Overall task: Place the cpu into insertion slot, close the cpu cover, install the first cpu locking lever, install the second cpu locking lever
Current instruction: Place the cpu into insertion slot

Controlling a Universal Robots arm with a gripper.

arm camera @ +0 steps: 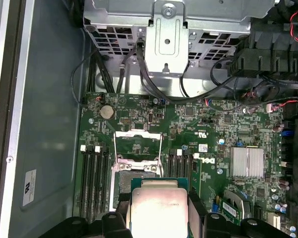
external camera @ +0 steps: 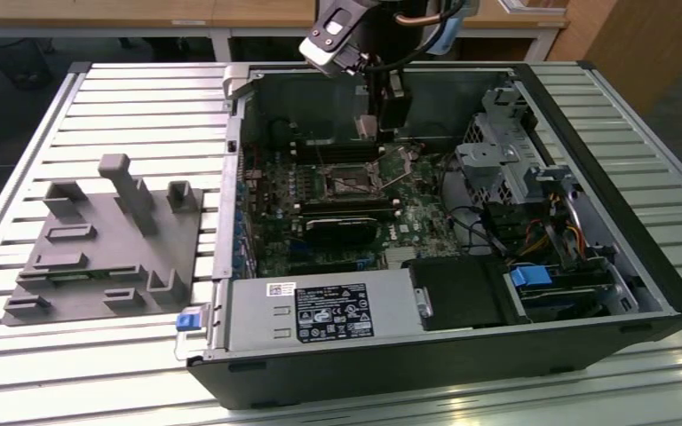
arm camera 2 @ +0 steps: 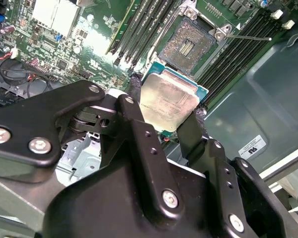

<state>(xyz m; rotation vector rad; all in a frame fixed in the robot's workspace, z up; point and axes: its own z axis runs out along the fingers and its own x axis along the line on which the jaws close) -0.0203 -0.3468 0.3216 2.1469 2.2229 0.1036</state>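
Observation:
My gripper (arm camera 2: 165,110) is shut on the cpu (arm camera 2: 168,101), a pale square chip held by its edges between two black fingers (arm camera 2: 133,101). In the first wrist view the cpu (arm camera: 156,208) hangs over one edge of the insertion slot (arm camera: 121,182) and hides part of it. The second wrist view shows the insertion slot (arm camera 2: 187,45) bare, with a dark centre, just beyond the chip. The cpu cover (arm camera: 138,145) stands swung open at the socket's far side. A thin locking lever (arm camera 2: 248,37) sticks out beside the socket. In the exterior view my gripper (external camera: 379,133) hovers above the insertion slot (external camera: 351,184) inside the case.
Long black memory slots (arm camera: 94,183) flank the socket. A black cooler (external camera: 344,222) sits beside it, a metal drive cage (external camera: 495,160) and cables at the exterior view's right, a power supply (external camera: 317,312) in front. A grey fixture (external camera: 104,240) lies on the slatted table (external camera: 139,98).

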